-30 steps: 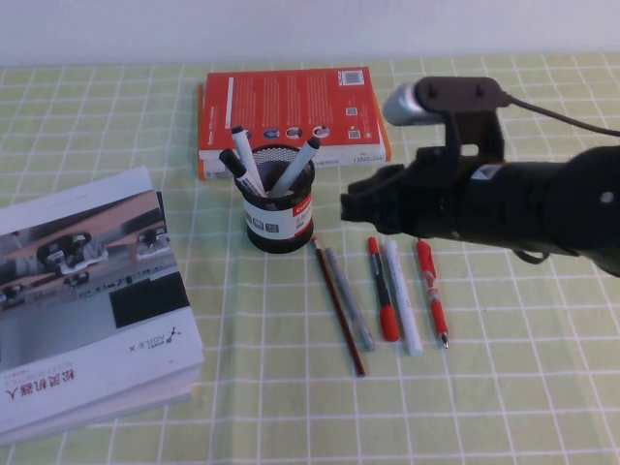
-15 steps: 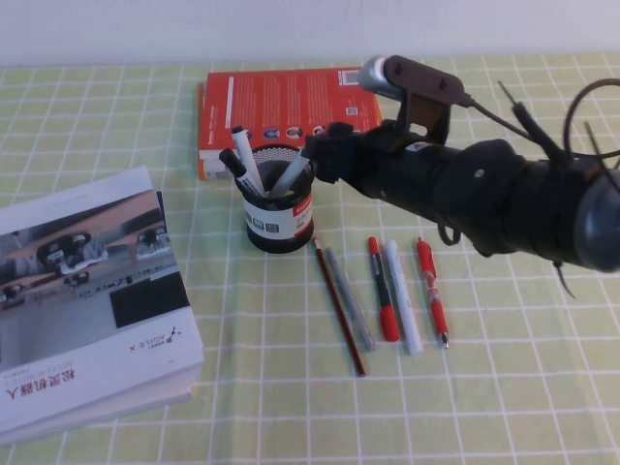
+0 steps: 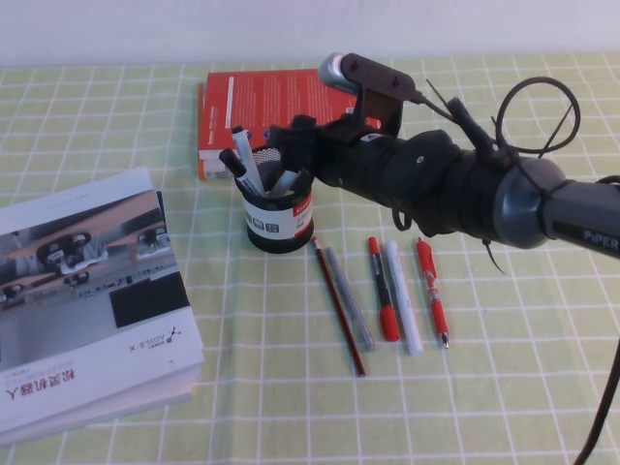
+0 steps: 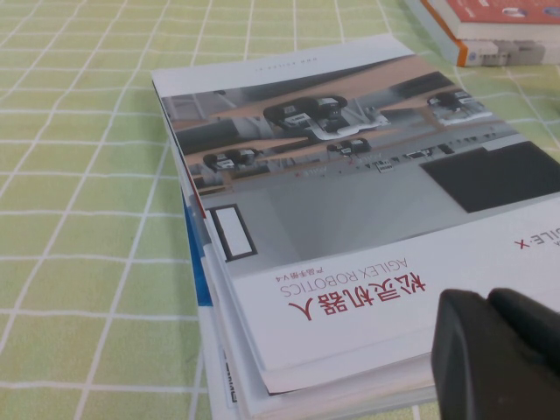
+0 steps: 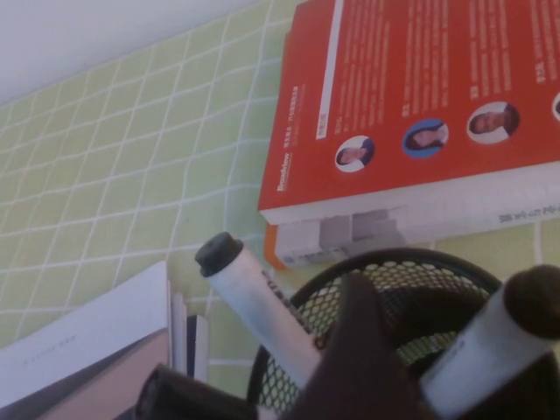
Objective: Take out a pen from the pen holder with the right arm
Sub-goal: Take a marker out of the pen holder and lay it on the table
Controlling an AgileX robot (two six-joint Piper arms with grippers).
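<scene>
Green-and-white checked tablecloth (image 3: 97, 116) everywhere, soft woven-looking stuff, with a plain pale wall behind. Roughly mid-table sits the pen holder (image 3: 276, 225), a squat black wire-mesh cylinder with a white label band and a little red tag. Chunky markers (image 3: 244, 160) lean out of it at angles, with smooth white barrels and matte black caps. They're all in the cup, none lifted out.

The right gripper (image 3: 294, 155) is right over the holder's rim, reaching in from the right on a fat black arm with a looped zip tie (image 3: 539, 116) sticking up off it. In the right wrist view one dark rubbery finger (image 5: 354, 350) pokes down at the mesh mouth. A marker barrel is just beside it and there's no second finger next to it. So the jaws look spread wide, not clamped on anything I can make out.

Just behind the holder lies a glossy red book (image 3: 281, 102), flat, with small round portrait photos on the cover. On the robot's left is a thick stack of booklets (image 3: 87, 291), matte white paper with a greyish photo on top.

In front of the holder, five things lie in a neat row on the cloth: a skinny dark red pencil (image 3: 339, 308), a grey pen (image 3: 351, 302), a fat red pen (image 3: 385, 295), a white pen (image 3: 404, 300) and a slim red pen (image 3: 432, 293).

The left gripper (image 4: 490, 315) hangs low in front of the booklets, two rounded black pads (image 4: 464, 350) pressed together.
</scene>
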